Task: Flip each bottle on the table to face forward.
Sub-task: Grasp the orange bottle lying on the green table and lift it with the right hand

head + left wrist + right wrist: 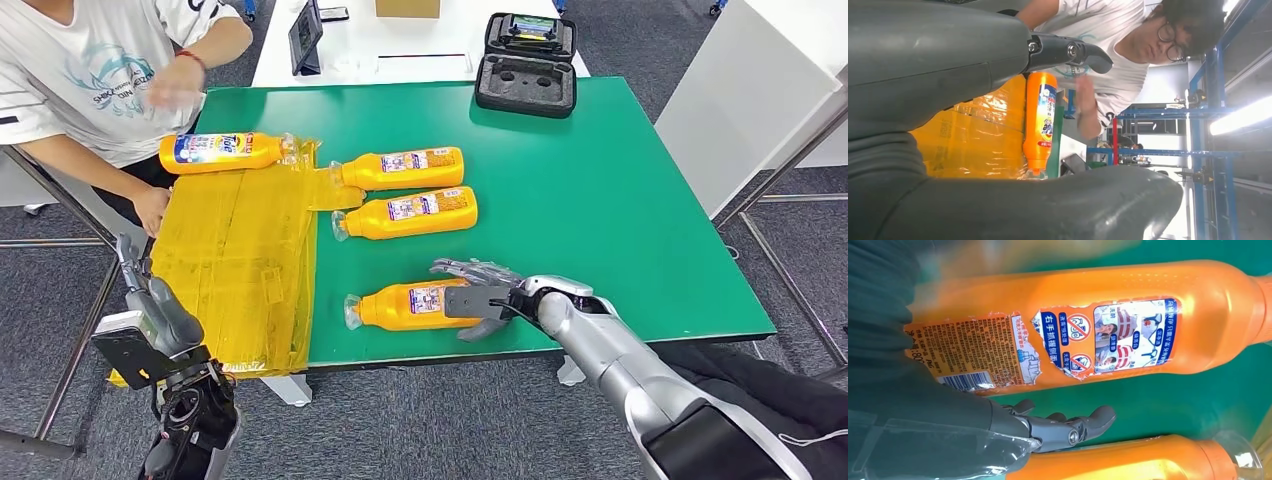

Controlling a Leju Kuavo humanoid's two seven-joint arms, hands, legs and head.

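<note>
The nearest bottle (412, 305) lies flat at the table's (600, 200) front edge, cap toward 9 o'clock. The right hand (480, 295), fingers spread around its bottom end, is nearer than the left hand (150, 300), whose fingers are open.

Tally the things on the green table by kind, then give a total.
Orange bottles: 4
Yellow plastic sheet: 1
Black foam case: 1
Total: 6

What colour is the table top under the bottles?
Green. The table top shows best in the head view, where the orange bottles lie on it.
</note>
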